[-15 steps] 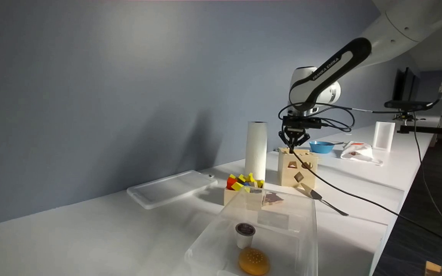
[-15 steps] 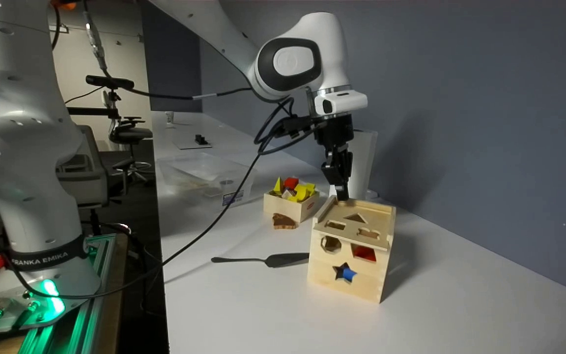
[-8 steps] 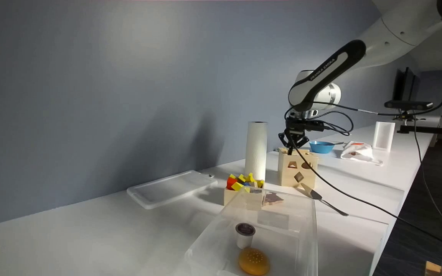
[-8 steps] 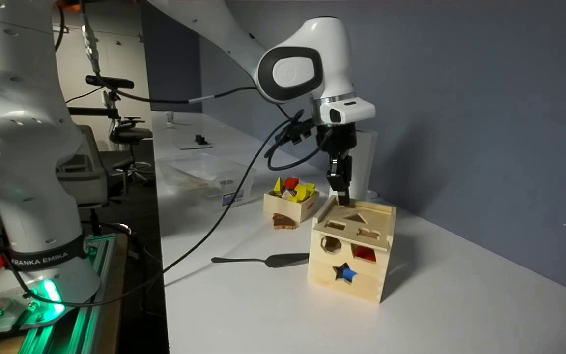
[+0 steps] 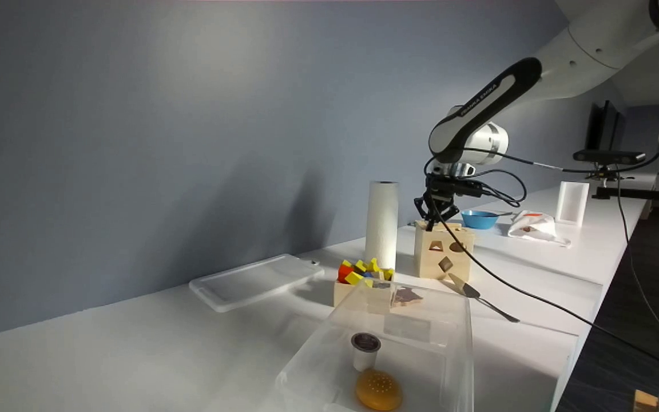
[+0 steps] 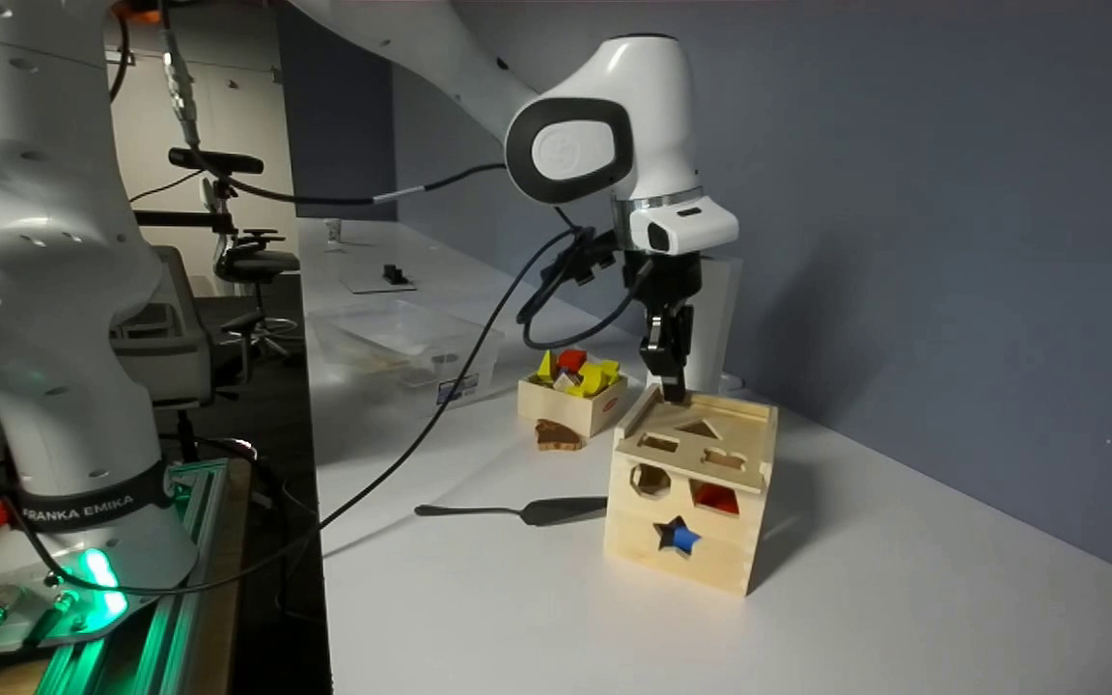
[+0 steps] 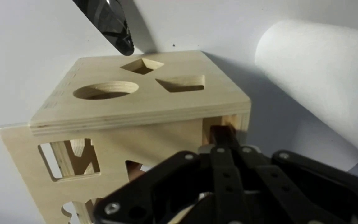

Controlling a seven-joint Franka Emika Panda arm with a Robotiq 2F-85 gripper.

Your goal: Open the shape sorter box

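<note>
The shape sorter box, a pale wooden cube with shape-cut holes, stands upright on the white table in both exterior views [image 5: 443, 252] [image 6: 681, 560]. It fills much of the wrist view [image 7: 141, 109]. Red and blue show through its holes. Its top panel [image 6: 735, 430] overhangs one side face, and the wrist view shows a narrow gap at the panel's opposite end. My gripper points down at that end in both exterior views [image 5: 429, 227] [image 6: 674, 394]. In the wrist view its fingers [image 7: 224, 132] are together, tips in or over the gap; tip depth and contact are unclear.
A white cylinder [image 5: 382, 229] stands close beside the box. A low wooden tray of colourful pieces [image 6: 556, 410] and a brown piece [image 6: 558, 434] are nearby. A dark spatula [image 6: 556, 510] touches or nearly touches the box. A clear bin [image 5: 461, 343] and blue bowl [image 5: 479, 221] share the table.
My gripper has lowered slightly onto the top end of the box and shifted a little, mostly in the first half second. The box has not visibly moved.
</note>
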